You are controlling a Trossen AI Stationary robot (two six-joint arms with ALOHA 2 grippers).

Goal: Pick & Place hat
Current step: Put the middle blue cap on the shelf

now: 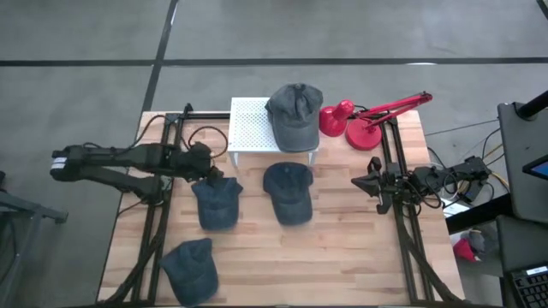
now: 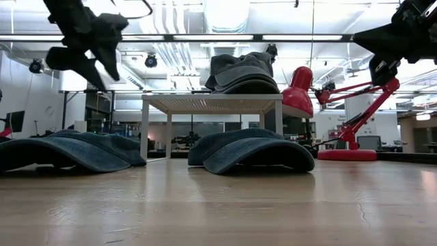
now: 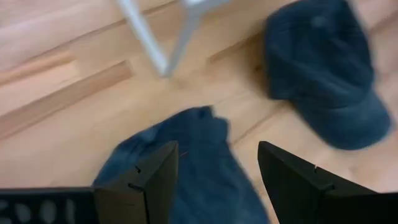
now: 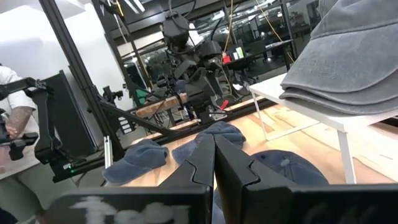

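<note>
Grey hats already stacked on white stand (image 1: 253, 128), three blue hats left on worktop (image 1: 342, 257); left gripper (image 1: 208, 174) fingers apart, empty, above nearest hat (image 1: 216, 204) (grasp judged next); right gripper (image 1: 363, 181) together, parked aside.

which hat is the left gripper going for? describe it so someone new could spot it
Start at the white perforated stand at the table's far edge, which carries grey hats. Three dark blue hats lie on the wood in front of it. The target looks like the hat directly below the open left gripper, the crumpled blue hat nearest the stand's left legs.
</note>
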